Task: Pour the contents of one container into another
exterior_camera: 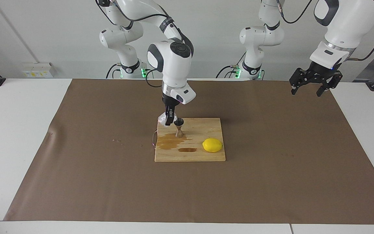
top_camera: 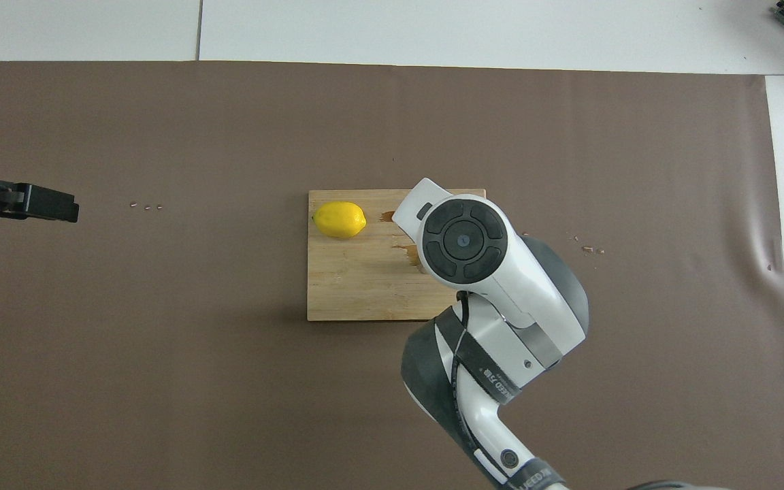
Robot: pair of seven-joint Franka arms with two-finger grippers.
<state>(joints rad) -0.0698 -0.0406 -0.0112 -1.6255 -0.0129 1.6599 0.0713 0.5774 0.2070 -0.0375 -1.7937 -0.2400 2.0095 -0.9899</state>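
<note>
Paper (exterior_camera: 76,169), brown, covered the white table (exterior_camera: 15,130). Clenched on the tilted glass cup (exterior_camera: 162,119), the right gripper (exterior_camera: 169,122) hung over the wet board (exterior_camera: 206,125), jigger (exterior_camera: 179,128) just beside its jaws. Overhead, its arm hid both. The left gripper (exterior_camera: 307,89) waited released, well apart.

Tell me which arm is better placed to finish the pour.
Right: its end effector already holds the glass cup beside the jigger on the board. The left end effector waits open, off at its table end.
</note>
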